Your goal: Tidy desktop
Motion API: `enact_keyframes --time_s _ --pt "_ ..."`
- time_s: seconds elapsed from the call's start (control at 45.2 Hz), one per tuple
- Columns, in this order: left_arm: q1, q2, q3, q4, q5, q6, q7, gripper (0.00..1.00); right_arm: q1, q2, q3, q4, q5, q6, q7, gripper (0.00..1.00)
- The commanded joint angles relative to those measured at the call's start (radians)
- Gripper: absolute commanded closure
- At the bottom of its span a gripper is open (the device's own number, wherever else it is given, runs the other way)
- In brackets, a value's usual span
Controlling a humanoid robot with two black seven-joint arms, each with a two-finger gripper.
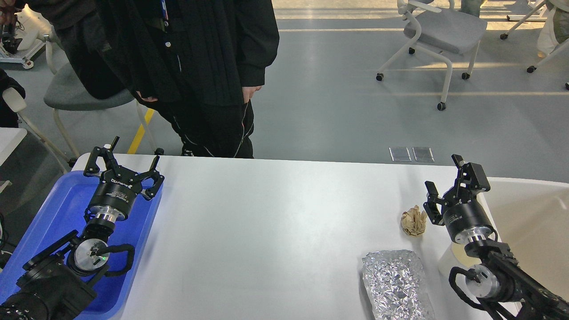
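At nine o'clock, blue tray (66,209) holding nothing, left claw (123,171) spread open above it. White tabletop (275,222) filling centre. Toward four o'clock, crumpled paper ball (413,221), foil packet (395,284). Right claw (444,186) released, beside cream bin (533,222).

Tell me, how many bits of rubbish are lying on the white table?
2. A crumpled brown paper ball sits near the right end effector. A crinkled foil packet lies in front of it, at the desktop's near edge, partly cut off by the picture.
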Motion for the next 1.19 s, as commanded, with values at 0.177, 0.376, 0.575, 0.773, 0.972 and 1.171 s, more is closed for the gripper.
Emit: enact_keyframes --time_s 0.177,0.376,0.575,0.773,0.972,1.171 --pt "-0.001 0.0 -0.001 0.0 0.0 0.002 0.0 0.0 0.007 -0.008 -0.005 0.002 0.0 0.006 0.001 0.0" --pt "-0.001 0.0 -0.001 0.0 0.0 0.002 0.0 0.0 0.018 -0.003 0.004 -0.006 0.007 0.006 0.001 0.0" --pt "-0.001 0.0 -0.001 0.0 0.0 0.002 0.0 0.0 0.027 -0.009 0.006 -0.004 0.013 0.006 0.001 0.0" --pt "-0.001 0.0 -0.001 0.0 0.0 0.002 0.0 0.0 0.03 -0.016 0.004 -0.006 0.013 0.006 0.001 0.0" --pt "-0.001 0.0 -0.001 0.0 0.0 0.002 0.0 0.0 0.03 -0.028 0.012 0.003 0.013 0.002 0.001 0.0" --pt "-0.001 0.0 -0.001 0.0 0.002 -0.006 0.0 0.0 0.031 -0.036 0.0 -0.004 0.011 0.003 0.001 0.0"
